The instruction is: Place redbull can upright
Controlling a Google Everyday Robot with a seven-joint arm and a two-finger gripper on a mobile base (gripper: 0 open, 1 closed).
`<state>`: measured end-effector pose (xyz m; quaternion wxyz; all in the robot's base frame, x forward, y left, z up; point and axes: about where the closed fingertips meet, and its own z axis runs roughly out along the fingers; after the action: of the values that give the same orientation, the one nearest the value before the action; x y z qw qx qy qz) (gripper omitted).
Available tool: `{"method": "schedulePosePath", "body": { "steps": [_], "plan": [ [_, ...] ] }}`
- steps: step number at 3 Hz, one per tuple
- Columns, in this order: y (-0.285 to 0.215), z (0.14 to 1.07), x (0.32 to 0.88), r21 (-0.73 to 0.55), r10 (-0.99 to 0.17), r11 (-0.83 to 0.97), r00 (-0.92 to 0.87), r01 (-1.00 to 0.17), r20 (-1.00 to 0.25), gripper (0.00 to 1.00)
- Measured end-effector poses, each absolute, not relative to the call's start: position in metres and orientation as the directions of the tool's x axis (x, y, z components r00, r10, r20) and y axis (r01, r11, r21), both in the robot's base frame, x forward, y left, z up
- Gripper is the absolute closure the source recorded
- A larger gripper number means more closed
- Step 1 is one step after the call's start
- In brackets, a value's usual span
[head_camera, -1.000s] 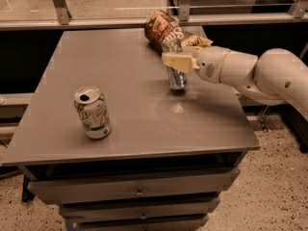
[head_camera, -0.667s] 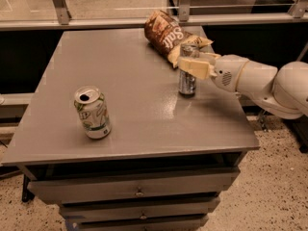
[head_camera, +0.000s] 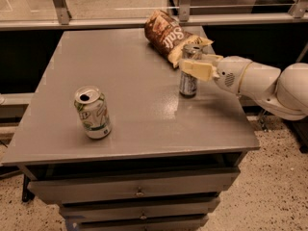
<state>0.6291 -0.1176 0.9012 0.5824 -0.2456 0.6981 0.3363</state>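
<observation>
The redbull can (head_camera: 187, 84) is slim and silver-and-blue. It stands upright on the grey table (head_camera: 134, 105), at the right of the top, just in front of the chip bag. My gripper (head_camera: 198, 63) reaches in from the right on a white arm (head_camera: 260, 83). Its cream fingers (head_camera: 194, 69) are opening around the can's upper half, one in front and one behind. The can's base rests on or just above the table surface.
A brown chip bag (head_camera: 168, 36) lies at the back of the table, right behind the can. A wider white-and-green soda can (head_camera: 92, 112) stands upright at the front left. The table's right edge (head_camera: 240, 109) is close to the redbull can. Drawers sit below the top.
My gripper has moved to the right and slightly toward the front with the redbull can in it. The can now stands upright nearer the right edge. The soda can and chip bag have not moved.
</observation>
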Motion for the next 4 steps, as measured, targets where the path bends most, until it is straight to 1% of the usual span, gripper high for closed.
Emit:
{"method": "schedulePosePath", "body": {
  "steps": [1, 2, 3, 4],
  "plan": [
    [-0.118, 0.901, 0.629, 0.183, 0.049, 0.653, -0.201, -0.735, -0.978, 0.38],
    [-0.118, 0.901, 0.629, 0.183, 0.049, 0.653, -0.201, -0.735, -0.978, 0.13],
    [-0.124, 0.896, 0.614, 0.141, 0.025, 0.647, -0.163, -0.75, -0.986, 0.0],
    [-0.132, 0.892, 0.597, 0.093, -0.007, 0.642, -0.127, -0.761, -0.992, 0.0]
  ]
}}
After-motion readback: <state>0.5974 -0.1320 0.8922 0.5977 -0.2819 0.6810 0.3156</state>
